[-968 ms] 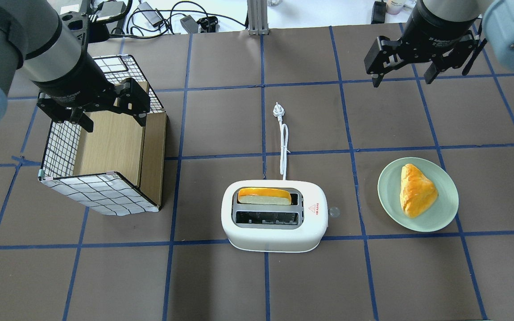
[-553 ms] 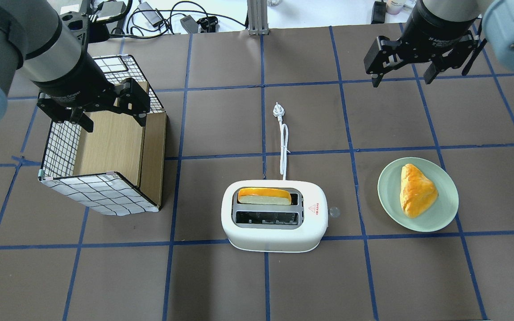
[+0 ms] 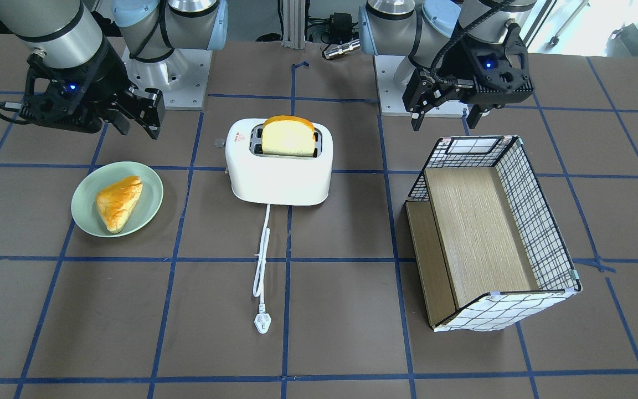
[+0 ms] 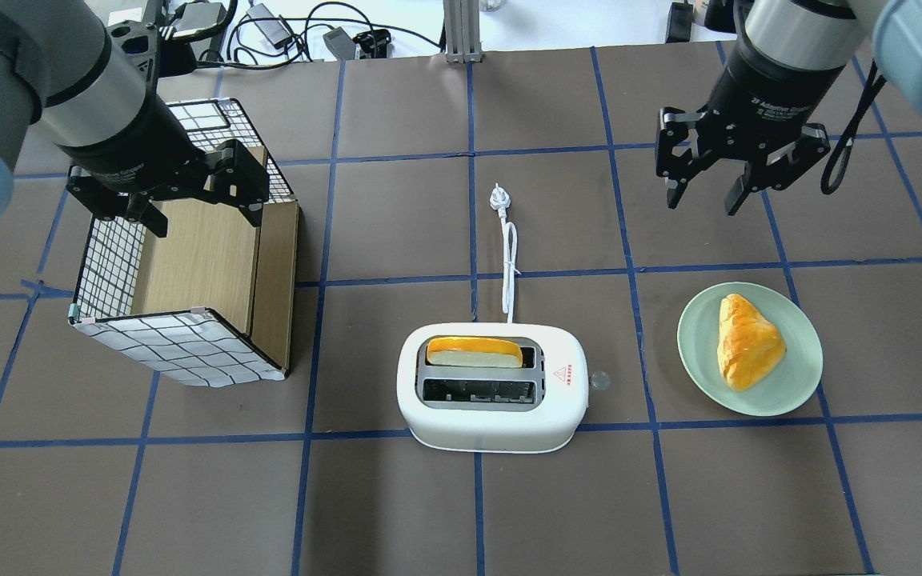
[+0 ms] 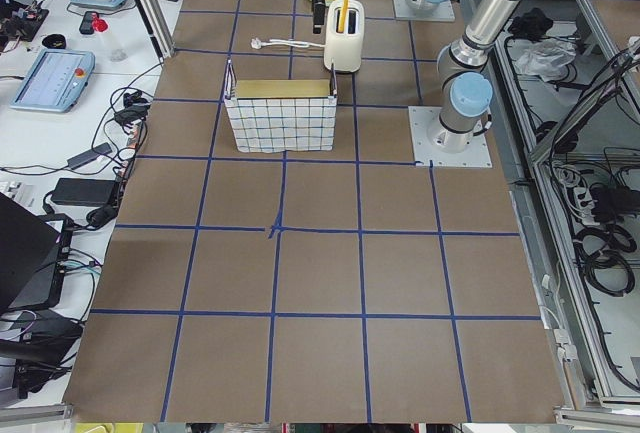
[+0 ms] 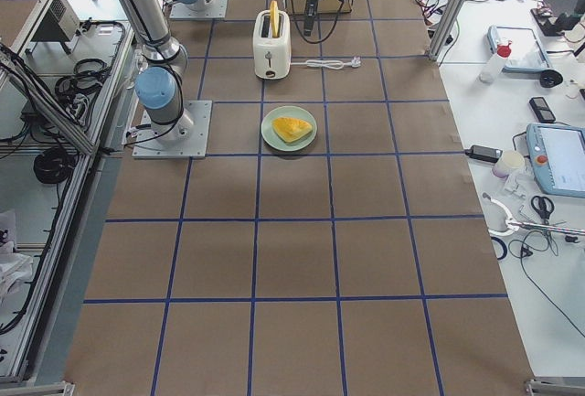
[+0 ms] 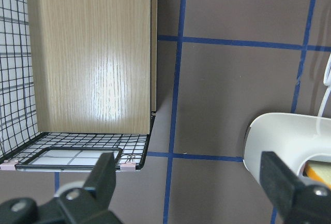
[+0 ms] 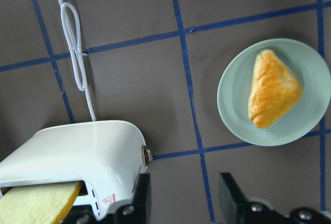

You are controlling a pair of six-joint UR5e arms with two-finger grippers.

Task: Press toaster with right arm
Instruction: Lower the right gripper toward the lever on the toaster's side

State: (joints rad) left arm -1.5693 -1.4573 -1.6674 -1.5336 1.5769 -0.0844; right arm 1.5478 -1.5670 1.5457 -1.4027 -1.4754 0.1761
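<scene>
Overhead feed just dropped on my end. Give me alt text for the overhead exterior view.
The closing right gripper hangs beyond and right of the white toaster, clear of its side lever. A bread slice sits in the far slot; a pastry lies on a green plate to its right. The open left gripper hangs over a wire basket.

The overhead and front views look down from opposite sides, sharing the toaster. The side views stand far off; the wrist cameras hang close.
</scene>
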